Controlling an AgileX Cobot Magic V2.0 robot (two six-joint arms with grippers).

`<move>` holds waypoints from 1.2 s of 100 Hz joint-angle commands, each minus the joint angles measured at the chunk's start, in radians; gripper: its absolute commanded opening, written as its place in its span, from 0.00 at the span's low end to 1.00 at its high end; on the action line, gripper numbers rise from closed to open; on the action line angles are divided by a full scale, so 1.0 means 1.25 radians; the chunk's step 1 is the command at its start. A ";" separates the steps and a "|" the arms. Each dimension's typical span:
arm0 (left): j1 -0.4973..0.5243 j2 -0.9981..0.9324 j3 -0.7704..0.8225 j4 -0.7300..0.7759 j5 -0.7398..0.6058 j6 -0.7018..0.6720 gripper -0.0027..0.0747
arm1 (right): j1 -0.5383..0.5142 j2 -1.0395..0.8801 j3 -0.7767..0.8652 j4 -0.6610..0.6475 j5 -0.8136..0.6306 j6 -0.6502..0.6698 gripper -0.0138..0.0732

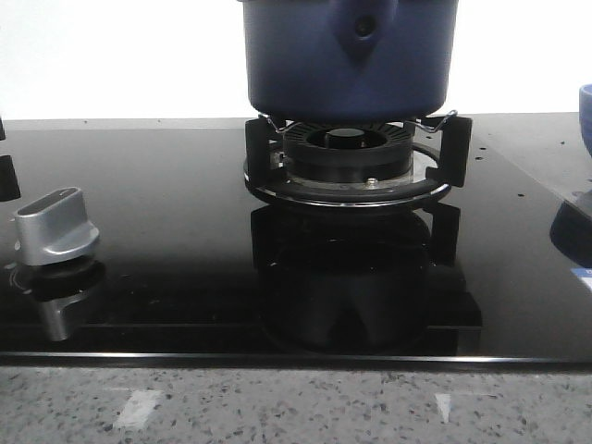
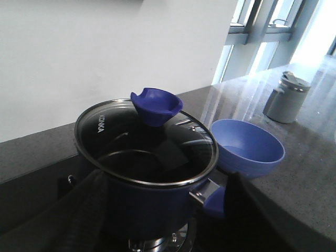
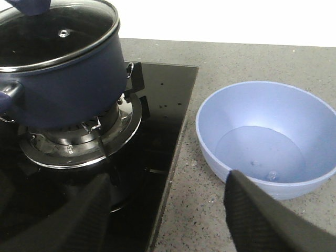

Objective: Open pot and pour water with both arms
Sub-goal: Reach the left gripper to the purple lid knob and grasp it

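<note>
Hovering apart-fingered: left claw (image 2: pixel 163 220) near lidded pot (image 2: pixel 147 205); right claw (image 3: pixel 168 215) seemingly beside bowl (image 3: pixel 268 139).

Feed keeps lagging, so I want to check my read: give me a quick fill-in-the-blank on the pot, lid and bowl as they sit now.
1. The dark-blue pot sits on the gas ____.
2. The glass lid is ____ the pot.
3. The light-blue bowl rests on the speckled ____, beside the black cooktop.
4. Both grippers, left and right, hold ____.

Missing words: burner; on; countertop; nothing
</note>
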 commanded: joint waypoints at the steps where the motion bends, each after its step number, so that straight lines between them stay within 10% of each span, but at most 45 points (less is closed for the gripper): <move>1: -0.031 0.061 -0.078 -0.061 0.010 0.051 0.60 | 0.000 0.010 -0.029 -0.011 -0.062 -0.008 0.65; 61: -0.116 0.445 -0.449 -0.073 0.058 0.124 0.66 | 0.000 0.010 -0.029 -0.035 0.006 -0.008 0.65; 120: -0.148 0.505 -0.474 -0.068 0.050 0.183 0.66 | 0.000 0.010 -0.029 -0.035 0.016 -0.008 0.65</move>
